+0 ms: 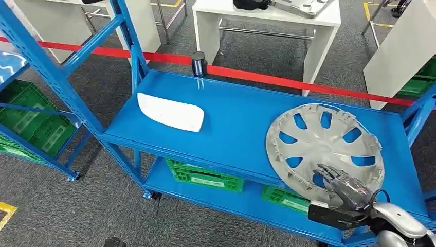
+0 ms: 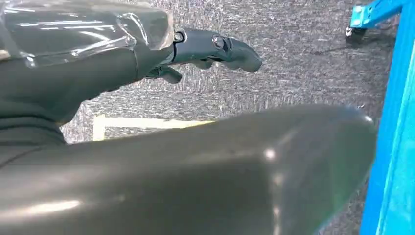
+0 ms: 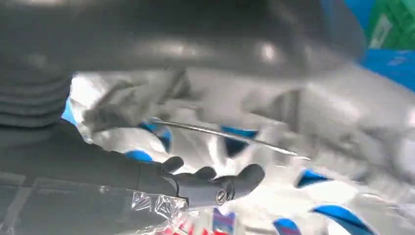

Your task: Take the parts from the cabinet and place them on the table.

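A round silver hubcap [image 1: 324, 144] lies flat on the right part of the blue cabinet shelf [image 1: 236, 118]. My right hand [image 1: 342, 185] reaches in from the near edge, its dark fingers stretched out over the hubcap's near rim. In the right wrist view the hubcap [image 3: 342, 122] sits blurred between the thick thumb and the outstretched fingers [image 3: 215, 183], which do not clamp it. A white oblong part [image 1: 169, 111] lies on the left of the same shelf. My left hand [image 2: 210, 49] hangs over the grey floor with fingers extended and nothing in it.
Green crates [image 1: 205, 177] stand on the lower shelf, and another green crate [image 1: 25, 123] sits in the neighbouring rack. A small dark cylinder [image 1: 199, 64] stands at the shelf's back edge. White tables [image 1: 267, 20] stand beyond a red barrier belt [image 1: 257, 77]. A blue post [image 2: 391, 147] is beside my left hand.
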Robot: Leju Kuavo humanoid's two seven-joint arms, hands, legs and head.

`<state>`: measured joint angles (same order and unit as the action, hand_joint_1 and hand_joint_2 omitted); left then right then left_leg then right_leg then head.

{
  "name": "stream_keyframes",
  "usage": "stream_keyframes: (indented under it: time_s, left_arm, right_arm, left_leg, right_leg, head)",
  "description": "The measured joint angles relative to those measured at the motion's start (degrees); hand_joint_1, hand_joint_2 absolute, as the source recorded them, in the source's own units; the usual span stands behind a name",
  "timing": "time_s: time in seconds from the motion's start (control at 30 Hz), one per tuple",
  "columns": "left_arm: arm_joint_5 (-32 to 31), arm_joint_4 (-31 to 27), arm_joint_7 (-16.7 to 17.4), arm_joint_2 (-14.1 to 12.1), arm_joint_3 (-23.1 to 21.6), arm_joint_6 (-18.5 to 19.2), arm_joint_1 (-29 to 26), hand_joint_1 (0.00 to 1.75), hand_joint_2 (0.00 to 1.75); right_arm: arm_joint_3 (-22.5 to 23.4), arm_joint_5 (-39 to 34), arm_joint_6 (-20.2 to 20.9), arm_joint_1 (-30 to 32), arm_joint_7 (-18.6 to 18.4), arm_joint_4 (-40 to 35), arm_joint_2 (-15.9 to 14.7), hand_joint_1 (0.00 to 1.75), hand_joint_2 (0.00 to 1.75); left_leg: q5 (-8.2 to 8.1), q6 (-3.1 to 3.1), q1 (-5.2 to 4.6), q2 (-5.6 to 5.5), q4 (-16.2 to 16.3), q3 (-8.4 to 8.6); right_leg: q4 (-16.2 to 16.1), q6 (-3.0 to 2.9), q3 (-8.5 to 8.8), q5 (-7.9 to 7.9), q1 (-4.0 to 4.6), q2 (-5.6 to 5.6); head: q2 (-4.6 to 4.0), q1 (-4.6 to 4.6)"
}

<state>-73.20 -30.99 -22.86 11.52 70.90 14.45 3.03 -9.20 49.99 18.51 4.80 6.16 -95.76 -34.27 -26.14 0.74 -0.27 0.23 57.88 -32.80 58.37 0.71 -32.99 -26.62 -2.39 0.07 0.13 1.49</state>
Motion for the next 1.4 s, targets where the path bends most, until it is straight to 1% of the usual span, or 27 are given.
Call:
stream_keyframes:
  time_s: [0.07,0.13,0.17,0.2,0.27,0.33,0.37,0.47,0.5,0.53,0.57,0.63,0.7,0.73,0.77,0.83,0.87,0.93,1.0,1.07,1.13,1.2,1.23,1.27,1.33,1.37,1.4]
  left_arm:
    - [0.1,0.2,0.0,-0.1,-0.3,0.0,0.0,0.00,0.00]
    - [0.1,0.3,0.0,-0.2,-0.4,-0.1,0.0,0.00,0.00]
    - [0.2,0.5,0.0,-0.2,-0.5,-0.1,-0.1,0.00,0.00]
    - [0.2,0.6,0.0,-0.2,-0.6,-0.1,-0.1,0.00,0.00]
    - [0.3,0.7,0.0,-0.3,-0.8,-0.1,-0.1,0.00,0.00]
    - [0.4,0.7,0.0,-0.4,-0.9,-0.1,0.0,0.00,0.00]
    - [0.5,0.7,0.0,-0.8,-1.0,-0.2,0.0,0.00,0.00]
    - [0.6,0.9,0.0,-0.9,-1.1,-0.2,0.1,0.00,0.00]
    - [0.6,0.9,0.0,-0.9,-1.1,-0.2,0.1,0.00,0.00]
    - [0.6,0.9,0.0,-1.0,-1.1,-0.2,0.1,0.00,0.00]
    - [0.7,0.9,0.0,-0.9,-1.1,-0.2,0.1,0.00,0.00]
    - [1.0,1.0,0.0,-0.8,-1.1,-0.3,0.1,0.00,0.00]
    - [1.2,1.0,0.1,-0.7,-1.1,-0.3,0.0,0.00,0.00]
    - [1.3,1.1,0.1,-0.6,-1.1,-0.3,0.0,0.00,0.00]
    - [1.4,1.2,0.1,-0.5,-1.1,-0.3,-0.1,0.00,0.00]
    - [1.4,1.2,0.1,-0.4,-1.2,-0.3,0.0,0.00,0.00]
    - [1.7,1.2,0.1,-0.5,-1.2,-0.3,0.0,0.00,0.00]
    - [1.9,1.1,0.4,-0.5,-1.4,-0.3,-0.1,0.00,0.00]
    - [1.9,1.1,0.6,-0.5,-1.7,-0.3,-0.1,0.00,0.00]
    - [2.0,1.0,0.6,-0.5,-2.0,-0.3,-0.1,0.00,0.00]
    - [2.0,1.1,0.6,-0.4,-2.3,-0.2,-0.1,0.00,0.00]
    - [2.0,1.1,0.7,-0.4,-2.5,-0.2,-0.1,0.00,0.00]
    - [2.0,1.2,0.7,-0.4,-2.6,-0.2,-0.1,0.00,0.00]
    - [2.1,1.2,0.7,-0.4,-2.7,-0.2,-0.1,0.00,0.00]
    - [2.3,1.2,0.8,-0.5,-3.0,-0.4,-0.1,0.00,0.00]
    - [2.4,1.2,0.8,-0.8,-3.1,-0.5,0.0,0.00,0.00]
    - [2.6,1.4,0.9,-0.8,-3.4,-0.6,0.0,0.00,0.00]
  right_arm:
    - [0.3,-0.2,0.1,0.0,0.0,0.0,-0.1,0.00,1.75]
    - [0.5,-0.3,0.2,0.1,0.0,0.0,-0.1,0.00,1.75]
    - [0.5,-0.4,0.3,0.2,0.0,0.0,-0.1,0.00,1.75]
    - [0.5,-0.4,0.3,0.3,0.0,0.0,-0.1,0.00,1.75]
    - [0.6,-0.5,0.3,0.4,0.0,0.0,-0.1,0.00,1.75]
    - [0.7,-0.5,0.3,0.4,0.0,0.0,-0.1,0.00,1.75]
    - [0.7,-0.5,0.3,0.4,0.0,0.0,0.0,0.00,1.75]
    - [0.7,-0.5,0.3,0.6,0.0,0.0,0.0,0.00,1.75]
    - [0.8,-0.5,0.3,0.6,0.0,0.0,-0.2,0.00,1.75]
    - [1.0,-0.5,0.3,0.7,0.0,-0.1,-0.3,0.00,1.75]
    - [1.1,-0.6,0.3,0.6,0.0,-0.1,-0.4,0.00,1.75]
    - [1.1,-0.8,0.3,0.7,0.1,-0.1,-0.4,0.00,1.75]
    - [1.1,-0.9,0.0,1.3,0.4,-0.1,-0.3,0.00,1.75]
    - [1.1,-0.9,0.0,1.4,0.4,-0.1,-0.2,0.00,1.75]
    - [1.2,-0.9,-0.1,1.4,0.4,-0.1,-0.2,0.00,1.75]
    - [1.5,-1.0,-0.4,1.4,0.5,-0.1,-0.2,0.00,1.75]
    - [1.6,-1.1,-0.5,1.4,0.6,-0.2,-0.1,0.00,1.75]
    - [1.9,-1.3,-0.5,2.0,0.9,-0.8,0.1,0.00,1.75]
    - [1.9,-1.5,-0.5,2.2,1.1,-0.9,0.5,0.00,1.75]
    - [1.8,-1.5,-0.5,2.1,1.2,-1.0,0.7,0.00,1.75]
    - [1.5,-1.5,-0.6,1.8,1.7,-1.0,1.1,0.00,1.75]
    - [1.1,-1.5,-0.6,1.3,2.0,-0.9,1.6,0.00,1.75]
    - [0.8,-1.6,-0.6,1.0,2.1,-0.7,1.8,0.00,1.75]
    - [0.5,-1.6,-0.6,0.6,2.4,-0.5,2.0,0.00,1.75]
    - [-0.1,-1.8,-0.5,-0.6,2.8,-0.1,2.4,0.00,1.75]
    - [-0.6,-1.8,-0.5,-1.4,3.0,0.3,2.6,0.00,1.75]
    - [-1.2,-2.1,-0.5,-2.2,3.1,0.8,2.7,0.00,1.75]
  left_leg:
    - [-2.83,-0.81,0.22,-0.11,3.8,-1.51]
    - [-7.39,-1.30,0.48,-0.10,13.2,-5.89]
    - [-8.68,-1.36,0.52,-0.10,17.4,-7.94]
    - [-8.54,-1.31,0.51,-0.11,18.8,-8.70]
    - [-4.67,-0.76,0.46,-0.17,13.2,-6.18]
    - [0.02,0.74,0.11,-0.34,2.3,-0.69]
    - [-0.56,1.34,-0.25,-0.17,0.3,0.32]
    - [-0.27,1.54,-0.84,0.05,0.0,0.08]
    - [0.13,1.89,-0.85,0.03,-0.7,0.29]
    - [1.19,1.78,-0.08,0.12,-2.5,1.35]
    - [1.50,2.14,-0.26,0.17,-3.2,1.69]
    - [1.66,2.33,-0.32,0.19,-3.2,1.54]
    - [1.64,2.33,-0.46,0.09,-3.2,1.37]
    - [1.62,2.31,-0.46,0.05,-3.1,1.41]
    - [1.55,2.19,-0.43,0.03,-3.0,1.44]
    - [1.03,1.53,-0.25,-0.07,-2.0,1.26]
    - [0.56,0.99,-0.58,-0.11,-1.2,0.89]
    - [0.17,0.63,-0.73,-0.15,-0.6,0.44]
    - [0.22,0.45,-0.49,-0.13,-0.5,0.41]
    - [-1.48,-0.34,-0.20,-0.22,1.6,-0.36]
    - [-6.11,-1.08,0.20,-0.22,10.4,-4.58]
    - [-8.29,-1.30,0.40,-0.22,17.7,-8.31]
    - [-7.49,-1.17,0.41,-0.23,17.6,-8.42]
    - [-5.53,-0.91,0.39,-0.25,14.9,-7.26]
    - [-0.35,0.42,0.11,-0.31,4.3,-2.09]
    - [0.43,1.46,-0.35,-0.35,0.1,-0.06]
    - [0.15,1.46,-0.41,0.28,-0.1,0.13]
  right_leg:
    - [0.0,-0.37,0.07,0.00,0.06,0.04]
    - [0.0,-0.41,-0.04,0.00,0.21,0.03]
    - [0.0,-0.45,-0.04,-0.03,0.27,0.02]
    - [0.0,-0.46,-0.02,-0.04,0.33,0.03]
    - [0.0,-0.44,0.12,-0.05,0.55,0.09]
    - [0.0,-0.42,0.29,-0.06,0.74,0.27]
    - [0.0,-0.31,0.22,-0.07,0.92,0.28]
    - [-0.4,0.19,0.13,0.17,0.56,0.14]
    - [-0.9,0.72,0.36,0.37,0.67,0.13]
    - [-0.3,0.66,0.09,0.03,0.62,-0.04]
    - [1.7,0.39,-0.95,-1.29,0.92,-0.02]
    - [10.2,-0.14,-4.96,-4.98,0.94,-0.01]
    - [16.5,0.20,-8.17,-6.74,0.93,-0.02]
    - [15.6,0.72,-7.73,-6.00,0.88,-0.03]
    - [12.0,1.45,-5.93,-4.27,0.76,-0.04]
    - [1.2,2.76,-0.40,-0.28,0.29,-0.18]
    - [-0.3,2.19,0.26,-0.43,0.48,-0.33]
    - [-0.3,0.62,0.31,-0.15,0.70,-0.01]
    - [-0.3,0.00,0.22,0.02,0.71,0.00]
    - [-0.4,-0.39,0.40,0.15,0.32,0.04]
    - [-0.4,-0.82,0.25,0.18,0.40,0.04]
    - [-0.4,-0.83,0.15,0.18,0.51,0.05]
    - [-0.4,-0.83,0.19,0.18,0.60,0.06]
    - [-0.4,-0.83,0.25,0.18,0.71,0.10]
    - [-0.4,-0.81,0.39,0.19,1.08,0.27]
    - [-0.5,-0.81,0.36,0.21,0.81,0.34]
    - [-0.5,-0.63,0.27,0.30,1.49,0.34]
  head:
    - [0.00,0.26]
    - [0.00,0.26]
    - [0.00,0.24]
    - [0.00,0.26]
    - [0.00,0.26]
    - [0.00,0.26]
    - [0.00,0.02]
    - [0.00,0.15]
    - [0.00,0.22]
    - [0.00,-0.02]
    - [0.00,-0.04]
    - [0.00,-0.13]
    - [0.00,-0.11]
    - [0.00,-0.11]
    - [0.00,-0.11]
    - [0.00,-0.13]
    - [0.00,-0.09]
    - [0.00,-0.02]
    - [0.00,-0.04]
    - [0.00,0.07]
    - [0.00,0.20]
    - [0.00,0.18]
    - [0.00,0.20]
    - [0.00,0.20]
    - [0.00,0.20]
    - [0.00,0.13]
    - [0.00,0.09]
